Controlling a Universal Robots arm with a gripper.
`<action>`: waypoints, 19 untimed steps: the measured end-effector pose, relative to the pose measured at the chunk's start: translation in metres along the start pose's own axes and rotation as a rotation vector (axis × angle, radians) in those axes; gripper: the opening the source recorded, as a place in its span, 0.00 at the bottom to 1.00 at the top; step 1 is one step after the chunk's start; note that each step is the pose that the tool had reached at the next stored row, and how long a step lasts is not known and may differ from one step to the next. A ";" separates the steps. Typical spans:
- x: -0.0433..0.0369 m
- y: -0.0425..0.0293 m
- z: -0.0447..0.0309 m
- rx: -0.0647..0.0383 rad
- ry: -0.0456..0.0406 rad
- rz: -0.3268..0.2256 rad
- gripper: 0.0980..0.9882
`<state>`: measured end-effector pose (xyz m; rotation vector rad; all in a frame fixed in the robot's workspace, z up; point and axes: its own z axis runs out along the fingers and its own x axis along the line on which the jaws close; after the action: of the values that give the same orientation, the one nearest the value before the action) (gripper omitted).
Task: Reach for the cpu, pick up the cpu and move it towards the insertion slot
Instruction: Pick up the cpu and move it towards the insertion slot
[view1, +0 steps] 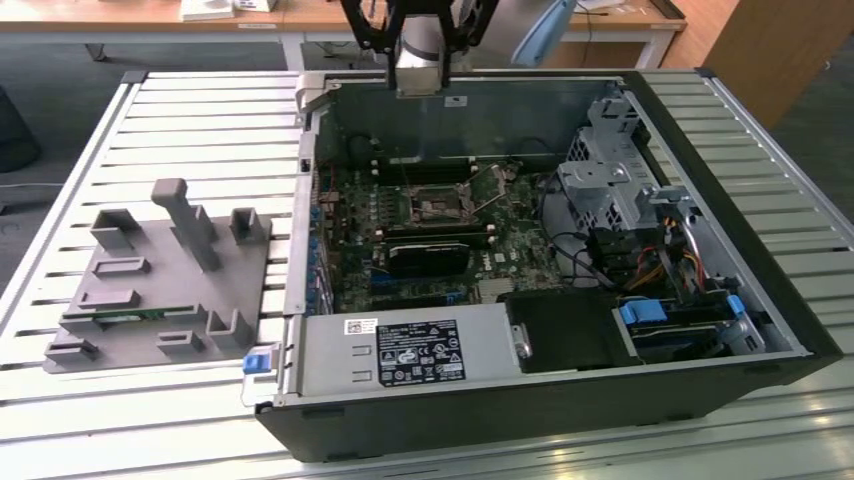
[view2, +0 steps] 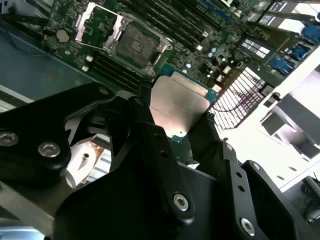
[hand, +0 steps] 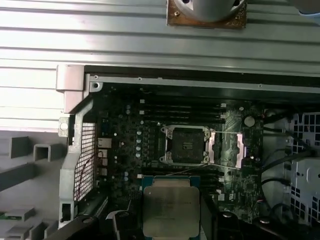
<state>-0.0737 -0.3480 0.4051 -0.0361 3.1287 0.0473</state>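
Note:
The cpu (view2: 177, 107) (hand: 171, 205), a flat square chip with a silvery top and a green rim, is clamped between black fingers (view2: 150, 135) in both wrist views. My gripper (view2: 177, 125) (hand: 171, 220) is shut on it, held in the air over the motherboard. The insertion slot (hand: 186, 145) (view2: 134, 42) (view1: 438, 205) lies a short way beyond the chip, a dark square socket with its shiny metal frame swung open beside it. In the exterior view the arm's wrist (view1: 424, 55) hangs above the back wall of the computer case (view1: 721, 200).
A grey fixture block (view1: 147, 290) with a green memory stick (view1: 147, 318) stands on the slatted table at the exterior view's left. Inside the case are a long black card (view1: 427, 258), a power supply (view1: 400, 352), a drive cage (view1: 614, 190) and cables.

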 end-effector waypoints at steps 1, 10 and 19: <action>-0.0045 0.0000 0.0005 0.000 0.0000 0.000 0.50; -0.0426 0.0002 0.0052 0.000 -0.0001 0.000 0.50; -0.0497 0.0000 0.0064 0.000 -0.0001 0.000 0.50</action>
<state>-0.0240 -0.3466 0.3993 -0.0362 3.1286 0.0473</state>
